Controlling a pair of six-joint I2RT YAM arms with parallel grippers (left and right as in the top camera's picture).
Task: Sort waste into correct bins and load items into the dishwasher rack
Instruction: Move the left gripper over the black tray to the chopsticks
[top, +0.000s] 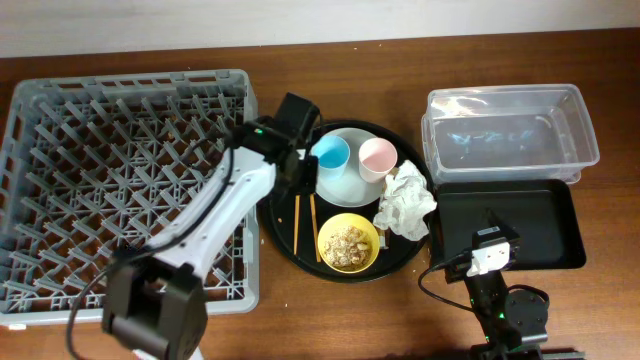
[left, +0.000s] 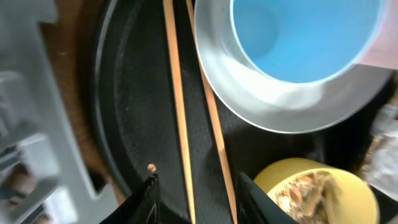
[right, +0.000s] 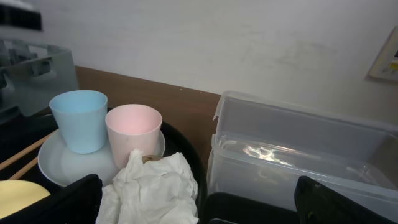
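Observation:
The chopsticks (top: 304, 220) lie on the round black tray's left side, next to the plate (top: 345, 182) that carries the blue cup (top: 330, 155) and pink cup (top: 377, 158). My left gripper (left: 199, 202) is open, low over the chopsticks (left: 179, 112), one finger on each side. The yellow bowl (top: 348, 243) holds food scraps. The crumpled napkin (top: 405, 200) lies at the tray's right; a small brown bit (right: 151, 159) shows at its top. My right gripper (right: 199, 211) is open and empty over the shallow black tray (top: 520, 225), facing the clear tub and the back wall.
The grey dishwasher rack (top: 120, 180) fills the left of the table, close beside the round black tray (top: 285, 235). The clear tub (top: 510, 135) stands at the back right, behind the shallow black tray. The rack's edge (left: 31, 124) shows in the left wrist view.

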